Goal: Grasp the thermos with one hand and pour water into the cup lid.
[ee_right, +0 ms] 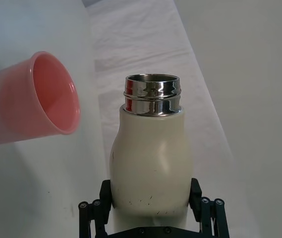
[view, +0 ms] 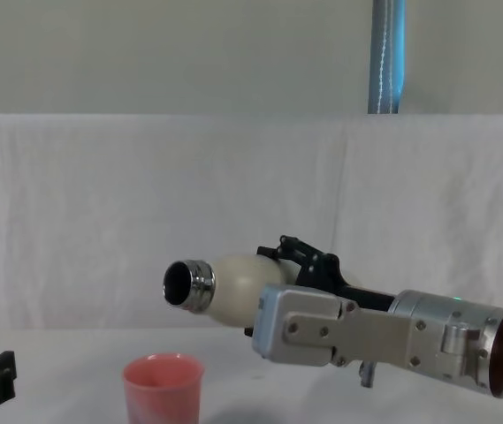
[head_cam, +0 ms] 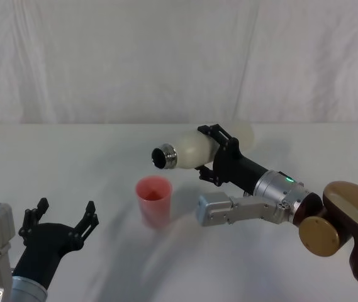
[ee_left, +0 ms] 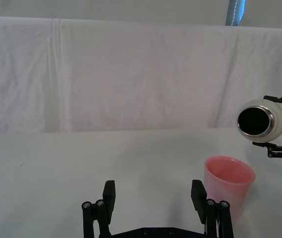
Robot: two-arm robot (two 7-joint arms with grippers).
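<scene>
Grab is done: the right gripper [head_cam: 218, 154] is clamped around the cream thermos [head_cam: 188, 150], tipped nearly flat in the air, silver mouth at about 12 o'clock above the pink cup lid. No water visible yet, so the actual pour seems left. One thermos, one cup lid. Left gripper [head_cam: 58, 228] sits spread at 8 o'clock, idle.

You have a white table [head_cam: 279, 264] spread wide beneath both sets of jaws, its cover smooth and plain. Straight ahead of the jaws, past the table's far edge, a wrinkled white cloth backdrop [view: 101, 221] hangs upright. Above that cloth you can see a pale wall [view: 189, 53], and a blue vertical pole [view: 387, 55] rising against it, up and beyond the right jaws.
</scene>
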